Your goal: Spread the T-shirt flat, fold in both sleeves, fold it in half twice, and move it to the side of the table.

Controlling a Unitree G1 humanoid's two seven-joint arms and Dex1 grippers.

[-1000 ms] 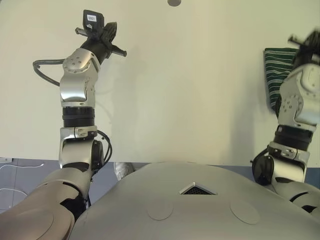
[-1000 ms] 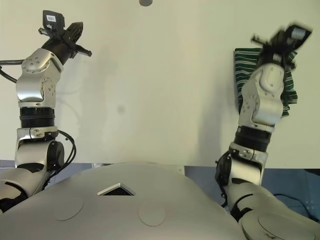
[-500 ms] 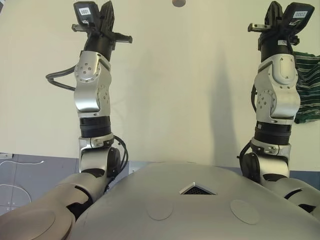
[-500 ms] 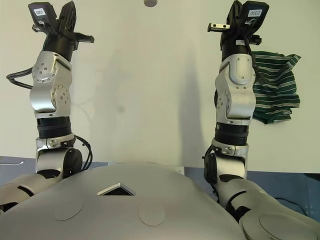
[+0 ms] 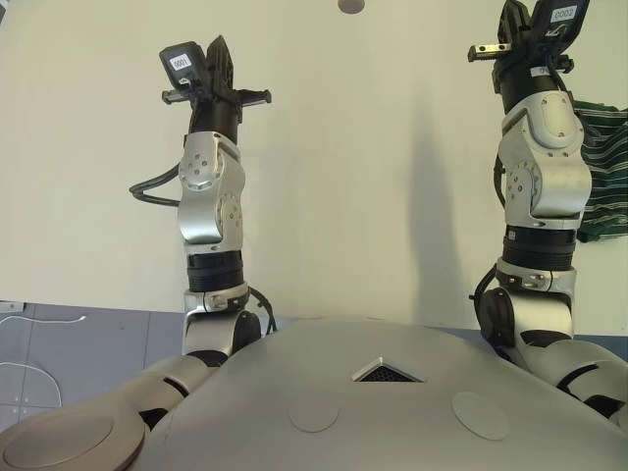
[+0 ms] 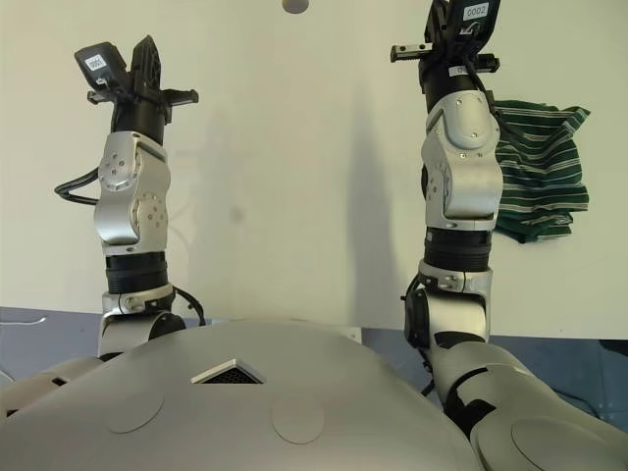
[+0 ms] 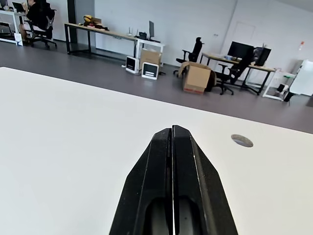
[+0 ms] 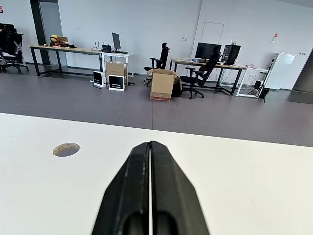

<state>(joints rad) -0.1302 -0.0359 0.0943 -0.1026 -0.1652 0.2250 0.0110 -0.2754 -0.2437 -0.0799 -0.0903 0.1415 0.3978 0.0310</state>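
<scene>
A: What's changed?
B: Right gripper (image 8: 150, 147) is off the T-shirt (image 6: 540, 167). Left gripper (image 7: 171, 134) has swung in. Both are raised, fingers pressed together, holding nothing.
A: Shirt?
B: Folded, lying at the table's (image 5: 343, 177) right side beside the right arm. Task looks finished.

A small white rectangular sticker (image 5: 180, 61) sits on the black camera housing (image 5: 194, 71) beside the left gripper (image 5: 218, 47). It carries a four-digit number in black print. A matching white sticker (image 5: 563, 14), with its own four-digit black number, sits on the black housing (image 5: 548, 27) beside the right gripper (image 5: 511, 14). In the room behind, a small orange sign (image 8: 276, 35) hangs on the white wall (image 8: 146, 24); it is too small to read.
</scene>
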